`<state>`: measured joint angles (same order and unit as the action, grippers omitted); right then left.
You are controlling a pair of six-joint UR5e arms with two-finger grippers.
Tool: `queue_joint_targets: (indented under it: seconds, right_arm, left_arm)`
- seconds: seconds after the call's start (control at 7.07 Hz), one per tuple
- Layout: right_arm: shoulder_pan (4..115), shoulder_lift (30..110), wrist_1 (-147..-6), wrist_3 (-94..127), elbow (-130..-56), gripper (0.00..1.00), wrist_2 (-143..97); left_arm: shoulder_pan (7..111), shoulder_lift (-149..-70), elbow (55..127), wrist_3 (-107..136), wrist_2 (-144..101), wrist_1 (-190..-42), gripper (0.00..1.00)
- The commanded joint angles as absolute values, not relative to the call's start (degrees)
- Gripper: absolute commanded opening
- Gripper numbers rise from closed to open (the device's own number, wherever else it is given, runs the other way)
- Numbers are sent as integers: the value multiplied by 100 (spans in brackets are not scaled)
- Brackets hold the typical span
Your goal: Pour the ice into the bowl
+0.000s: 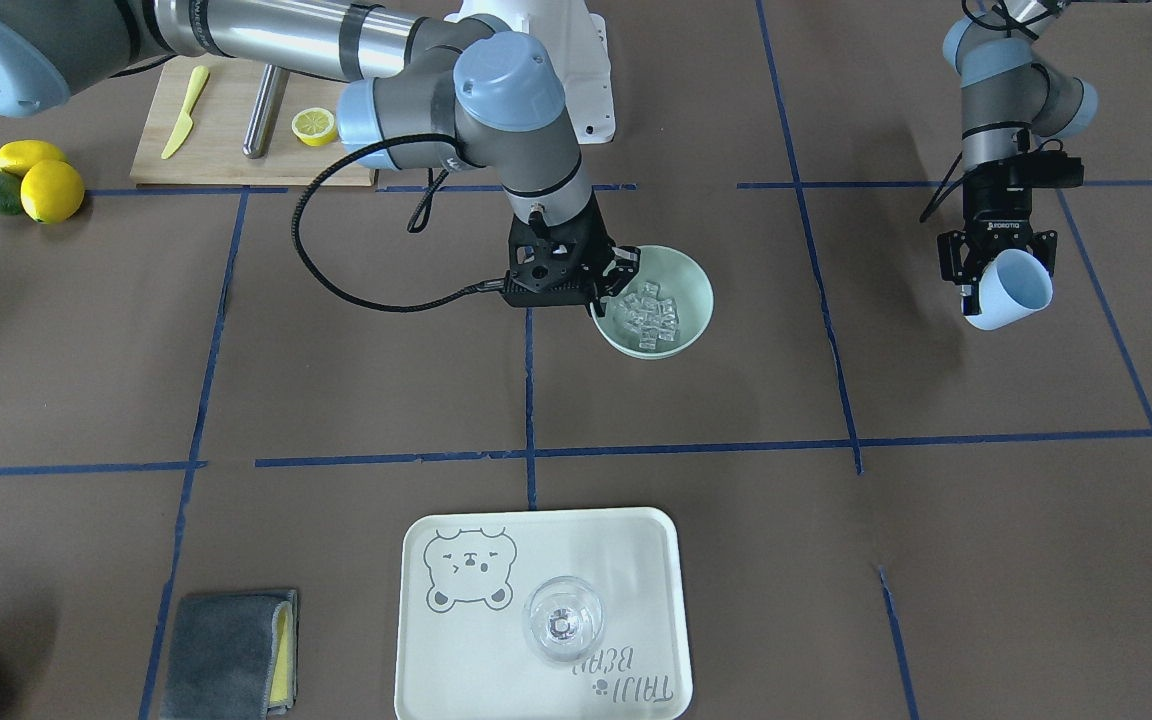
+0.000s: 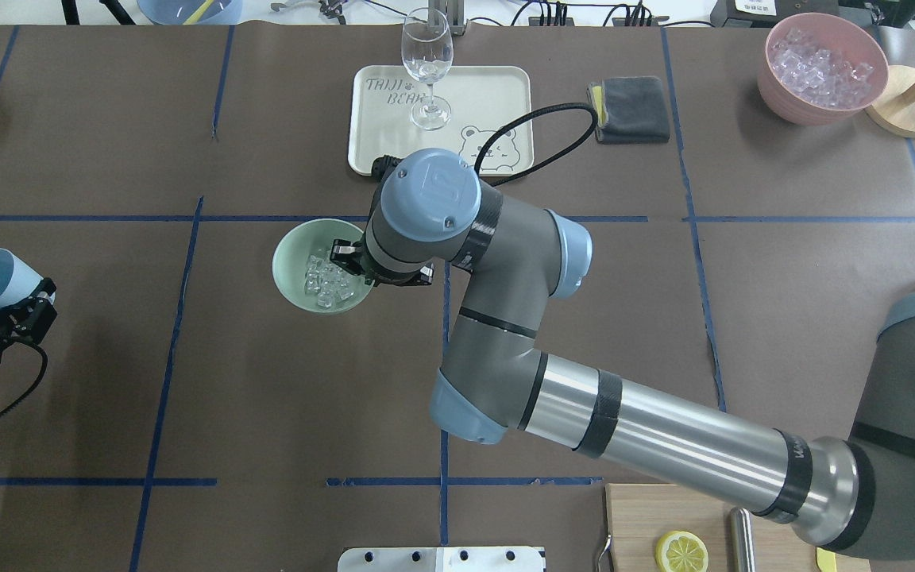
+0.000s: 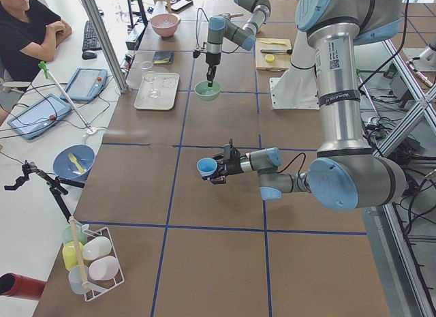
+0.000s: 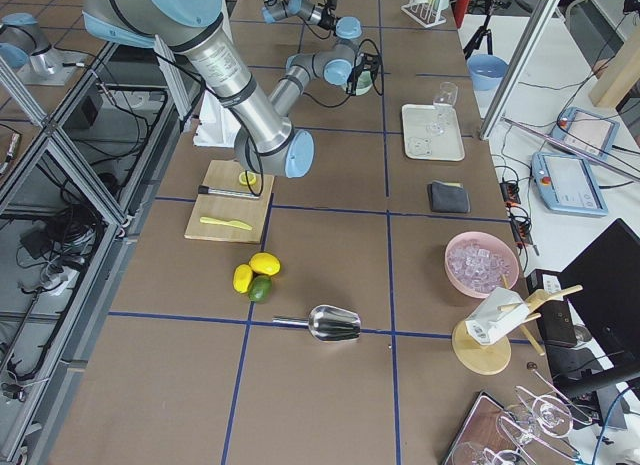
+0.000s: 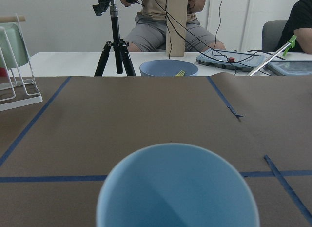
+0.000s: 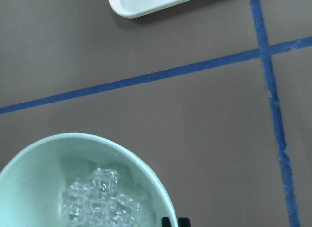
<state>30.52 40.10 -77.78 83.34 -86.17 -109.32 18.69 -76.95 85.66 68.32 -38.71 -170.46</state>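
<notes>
The pale mint-green bowl (image 1: 701, 290) is held in the air above the brown table near its middle, with a small heap of clear ice (image 1: 648, 318) inside. My right gripper (image 1: 608, 290) is at the bowl's rim, fingers closed on it; the right wrist view shows the fingertips (image 6: 183, 222) at the rim of the bowl (image 6: 29, 158) beside the ice (image 6: 100, 200). My left gripper (image 1: 998, 275) is far off to the side, above the table, shut on a light blue cup (image 1: 1014, 290) tipped on its side. The cup (image 5: 178, 188) looks empty inside.
A white tray (image 1: 636, 540) with a clear glass (image 1: 562, 620) lies beyond the bowl. A grey cloth (image 1: 226, 655), a pink container of ice (image 2: 823, 67), a cutting board (image 1: 226, 150) with knife and half lemon, lemons (image 1: 51, 190) and a metal scoop (image 4: 335, 323) stand around the edges.
</notes>
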Motion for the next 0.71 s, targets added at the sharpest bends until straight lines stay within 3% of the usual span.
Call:
queue_joint_targets:
  seconds: [0.0,0.14,0.28,0.42,0.57]
  right_arm:
    - [3312,4891,-8235,7833,-9734,0,-11030]
    - [3514,5139,-8235,7692,-9921,0,-11257]
    - [3759,5333,-8235,7560,-10062,0,-11494]
    - [3849,5518,-8235,7463,-10220,0,-11540]
    - [3971,5685,-8235,7270,-10317,0,-11610]
  left_arm:
    - [1811,-7937,8157,6899,-3630,-17033,0]
    - [1732,-7937,8139,6899,-3586,-17033,0]
    - [1697,-7937,8147,6899,-3603,-17033,21]
    - [1661,-7928,8130,6899,-3604,-17033,92]
    - [1635,-7928,8139,6908,-3612,-17033,100]
